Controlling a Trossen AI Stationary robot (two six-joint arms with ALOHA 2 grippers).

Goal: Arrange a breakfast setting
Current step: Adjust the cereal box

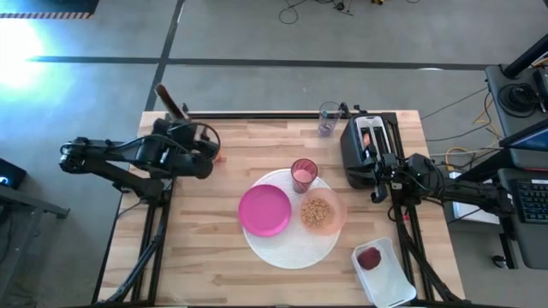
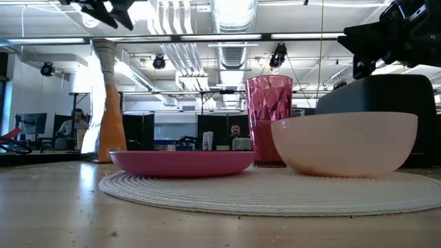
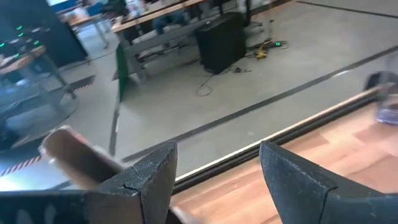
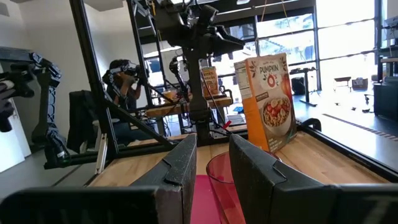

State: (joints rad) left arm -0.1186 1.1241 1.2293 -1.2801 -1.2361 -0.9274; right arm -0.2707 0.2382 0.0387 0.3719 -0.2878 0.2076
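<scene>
- High view: your right gripper [image 1: 383, 174] hangs beside the black toaster [image 1: 364, 147], where the bagel [image 1: 366, 138] sits in the slot. The mat [image 1: 287, 244], magenta plate [image 1: 265, 210], cereal bowl [image 1: 321, 214] and tumbler [image 1: 303, 174] lie well apart from it, toward the table's middle. The red fruit [image 1: 369, 257] waits in the white tray [image 1: 385, 274]. Your left gripper [image 1: 210, 154] is moving at the far left edge.
- Low view: plate [image 2: 182, 162], tumbler [image 2: 269, 118] and bowl [image 2: 344, 142] all rest on the mat [image 2: 275, 193]; neither gripper's jaws are clear here.
- Left wrist view: the fingers [image 3: 149, 177] stand apart, empty.
- Right wrist view: the fingers [image 4: 183, 165] sit close, a narrow gap, nothing between. The cereal box [image 4: 268, 102] ahead reads "PUMPKIN".
- Judgement: the bagel likely comes next; widen the jaws and descend straight over the slot, clear of the toaster wall.
</scene>
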